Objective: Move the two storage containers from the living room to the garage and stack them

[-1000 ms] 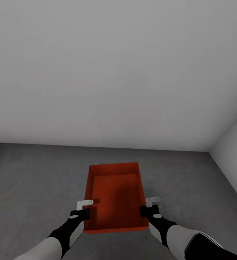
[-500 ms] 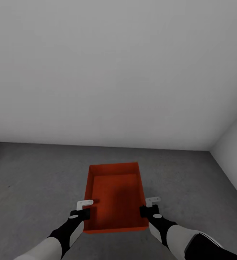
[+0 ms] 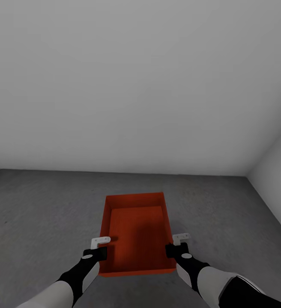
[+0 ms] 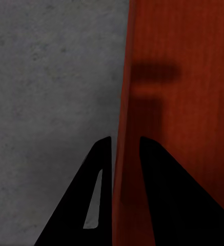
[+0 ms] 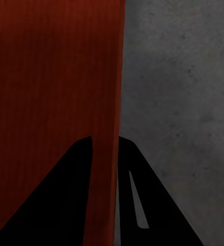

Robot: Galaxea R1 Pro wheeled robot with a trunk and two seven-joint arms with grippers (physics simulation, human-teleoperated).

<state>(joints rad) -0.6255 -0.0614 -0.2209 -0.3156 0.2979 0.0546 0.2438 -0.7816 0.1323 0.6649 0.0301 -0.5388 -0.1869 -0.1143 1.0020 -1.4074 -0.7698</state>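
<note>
Grey floor (image 3: 37,214), storage container (image 3: 136,231) — left gripper (image 3: 100,247), right gripper (image 3: 174,244) clamping walls

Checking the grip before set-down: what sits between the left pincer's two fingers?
The left wrist view shows the storage container's thin orange side wall between the left pincer's fingers.

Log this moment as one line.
garage | storage container over concrete floor | left gripper, right gripper clamp side walls

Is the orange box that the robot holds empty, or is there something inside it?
Empty. In the head view the orange box is open at the top, and its bare inner bottom and walls show, with only shadow across them.
</note>
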